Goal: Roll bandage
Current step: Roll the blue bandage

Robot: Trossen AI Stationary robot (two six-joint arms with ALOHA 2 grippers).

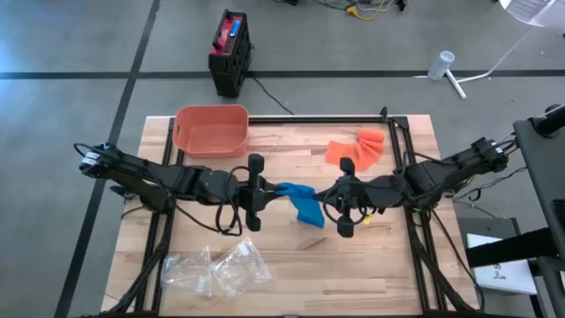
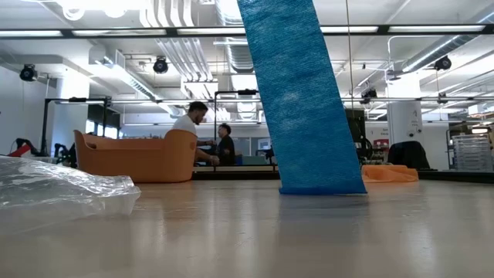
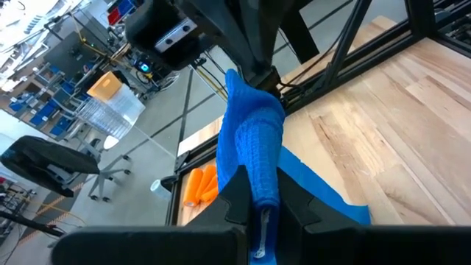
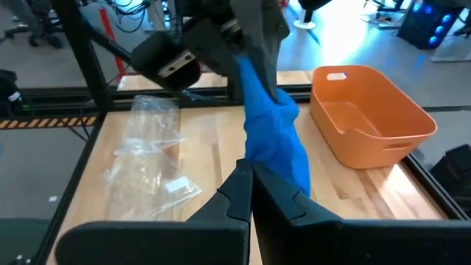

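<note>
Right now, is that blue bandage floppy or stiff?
Probably floppy: the blue bandage droops from the left gripper and right gripper down onto the wooden table. Likely light, and its woven texture probably isn't slippery.

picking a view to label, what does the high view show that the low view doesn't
Only the high view shows both arms: the left gripper and right gripper, fingers shut on the blue woven bandage strip between them, plus the black and red box on the floor. Only the low view shows two people in the room behind. Both share the bandage, orange plastic tub, orange folded cloth and clear plastic bags.
</note>
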